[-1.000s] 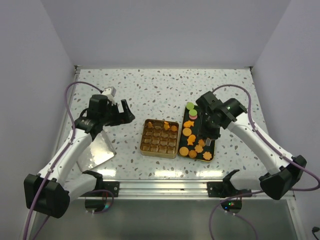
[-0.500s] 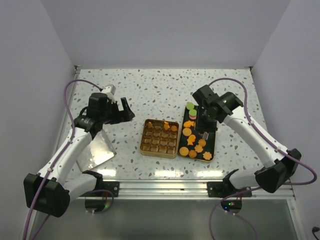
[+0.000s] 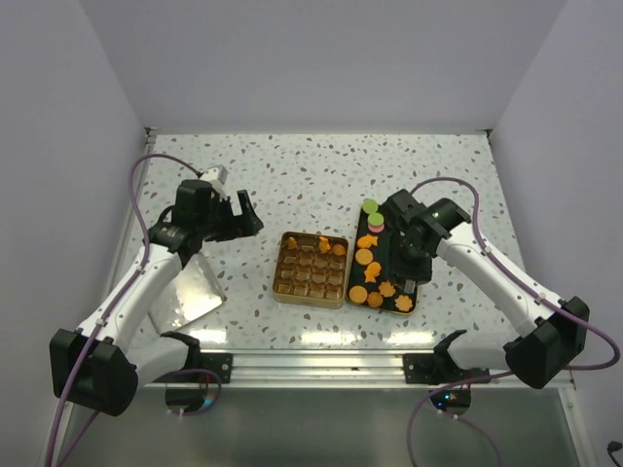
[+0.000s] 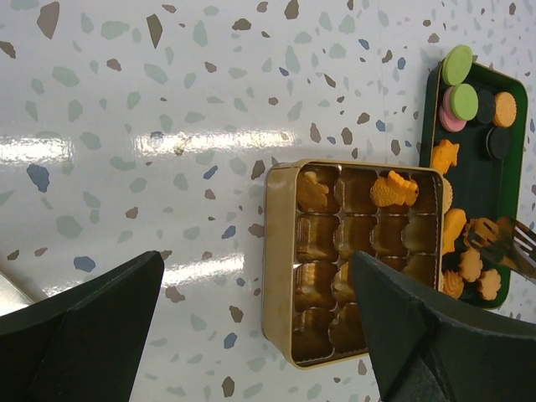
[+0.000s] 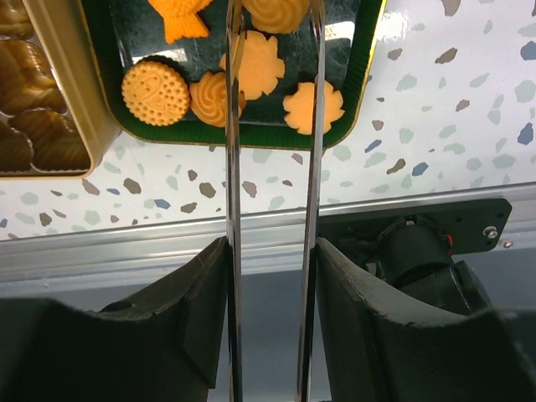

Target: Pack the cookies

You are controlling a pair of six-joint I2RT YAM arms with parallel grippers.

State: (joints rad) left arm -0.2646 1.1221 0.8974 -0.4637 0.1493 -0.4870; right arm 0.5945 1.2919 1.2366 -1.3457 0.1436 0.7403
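Several orange-tan cookies (image 3: pixel 365 257) lie on a dark green tray (image 3: pixel 415 294). A gold tin (image 3: pixel 284 288) with moulded cells holds a few cookies (image 4: pixel 394 189) in its far row. My right gripper (image 3: pixel 401 270) is part open, holding metal tongs (image 5: pixel 232 167) above the tray's near half. In the right wrist view the blades straddle a cookie (image 5: pixel 276 12) at the top edge, and their tips are out of frame. My left gripper (image 3: pixel 248 222) is open and empty above the table, left of the tin (image 4: pixel 280 251).
Green and pink macarons (image 3: pixel 372 209) and dark round biscuits (image 4: pixel 498 142) sit at the tray's far end. A shiny metal lid (image 3: pixel 190 292) lies at the near left. A metal rail (image 3: pixel 311 365) runs along the table's near edge.
My right gripper with the tongs has shifted over the tray, ending lower and nearer its near half. My left arm has barely moved.
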